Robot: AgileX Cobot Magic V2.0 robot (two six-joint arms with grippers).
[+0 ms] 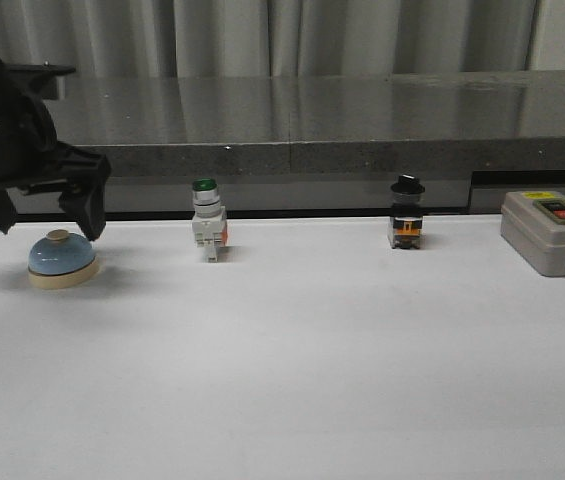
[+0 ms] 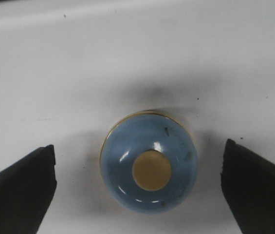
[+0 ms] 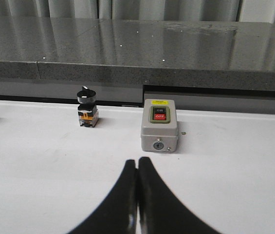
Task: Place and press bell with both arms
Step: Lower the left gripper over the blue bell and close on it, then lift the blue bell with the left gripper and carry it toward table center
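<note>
The bell (image 1: 62,259), with a light-blue dome, cream base and cream button, stands on the white table at the far left. My left gripper (image 1: 47,228) hangs open just above it, one finger on each side, apart from it. In the left wrist view the bell (image 2: 149,166) lies between the two spread fingertips (image 2: 25,180), which do not touch it; the gripper's middle (image 2: 139,165) is over the dome. My right gripper (image 3: 137,163) is shut and empty, well above the table; it does not show in the front view.
A green-capped white switch (image 1: 208,221) and a black-capped switch (image 1: 407,213) stand along the back of the table. A grey box with red and green buttons (image 1: 551,232) sits at the right; it also shows in the right wrist view (image 3: 160,125). A dark ledge runs behind.
</note>
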